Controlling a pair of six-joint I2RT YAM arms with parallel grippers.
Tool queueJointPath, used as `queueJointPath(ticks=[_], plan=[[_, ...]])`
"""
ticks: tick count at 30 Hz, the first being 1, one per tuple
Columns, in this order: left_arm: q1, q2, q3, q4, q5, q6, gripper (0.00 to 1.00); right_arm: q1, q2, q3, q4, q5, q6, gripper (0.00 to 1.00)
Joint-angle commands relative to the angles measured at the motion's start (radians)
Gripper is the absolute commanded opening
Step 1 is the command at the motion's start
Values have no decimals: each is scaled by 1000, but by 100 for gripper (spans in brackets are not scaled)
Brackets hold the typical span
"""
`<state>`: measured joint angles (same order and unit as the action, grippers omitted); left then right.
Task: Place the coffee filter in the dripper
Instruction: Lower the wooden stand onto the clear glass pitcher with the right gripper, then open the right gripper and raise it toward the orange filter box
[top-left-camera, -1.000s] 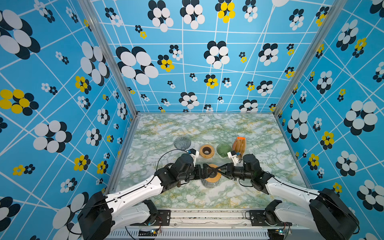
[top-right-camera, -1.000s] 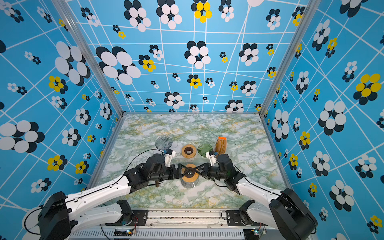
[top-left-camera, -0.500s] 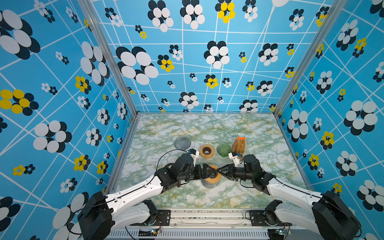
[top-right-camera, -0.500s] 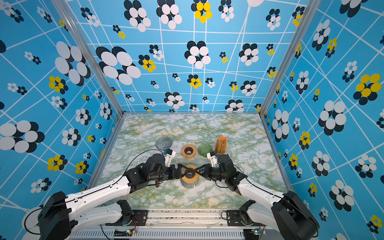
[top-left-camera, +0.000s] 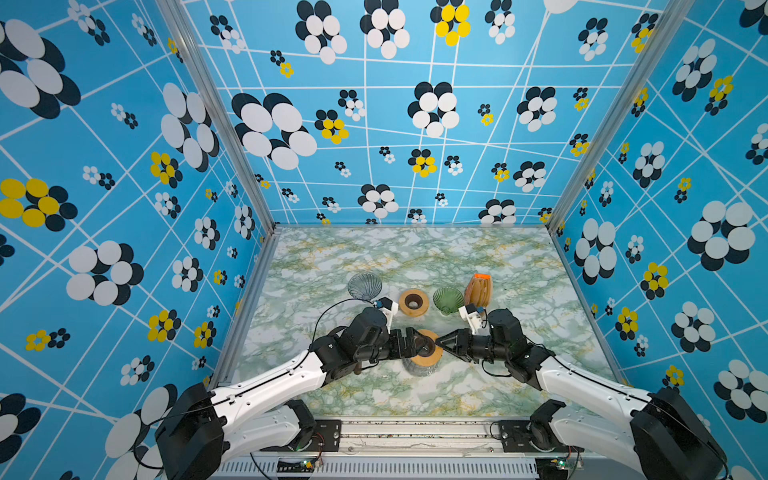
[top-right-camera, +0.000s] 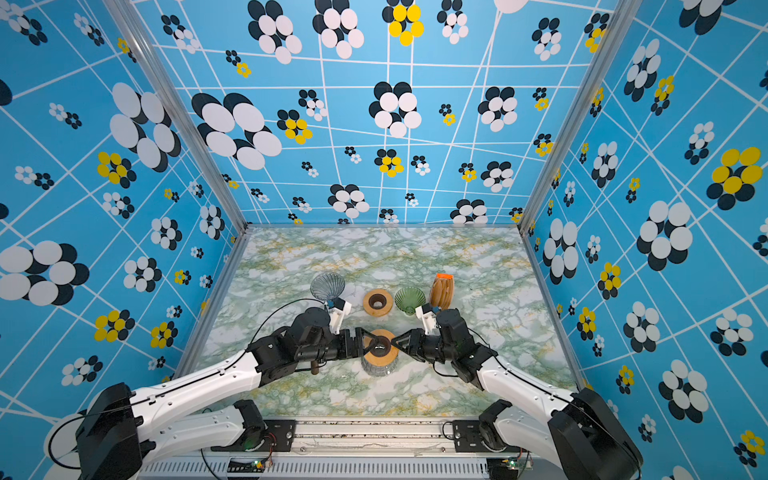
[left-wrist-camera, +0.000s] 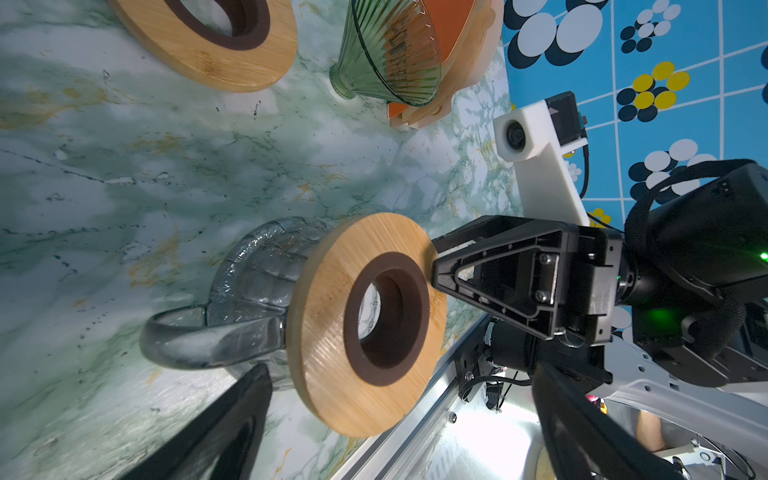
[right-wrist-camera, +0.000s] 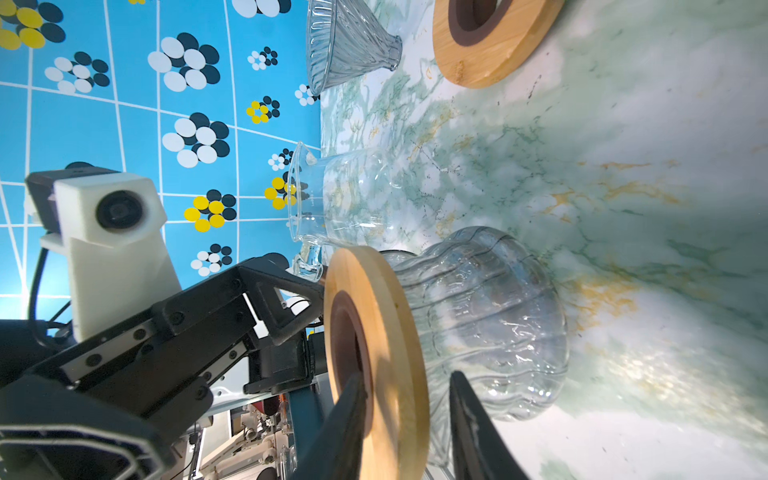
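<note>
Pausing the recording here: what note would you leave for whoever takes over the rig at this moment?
Left tool: open wide at the wooden ring on the glass carafe, holding nothing.
Right tool: jaws apart, straddling that ring's rim with a gap on one side; no firm grip.
Things: green dripper, clear dripper and a spare ring sit in the back row; the orange-topped holder beside the green dripper probably holds the filters.
Done: ring sits on carafe.
Left: no filter in either dripper yet; fetch one and seat it in a dripper.
</note>
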<state>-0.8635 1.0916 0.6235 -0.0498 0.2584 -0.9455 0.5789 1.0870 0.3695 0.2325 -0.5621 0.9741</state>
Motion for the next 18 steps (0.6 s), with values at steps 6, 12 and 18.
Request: queueJointPath(ticks=[6, 12, 18], plan=[[16, -57, 23, -57, -3, 90, 99, -8, -106, 104, -248, 120, -151, 46], [56, -86, 86, -130, 29, 177, 99, -26, -178, 220, -503, 287, -261, 48], [104, -86, 131, -148, 121, 284, 99, -52, -219, 366, -751, 537, -355, 45]])
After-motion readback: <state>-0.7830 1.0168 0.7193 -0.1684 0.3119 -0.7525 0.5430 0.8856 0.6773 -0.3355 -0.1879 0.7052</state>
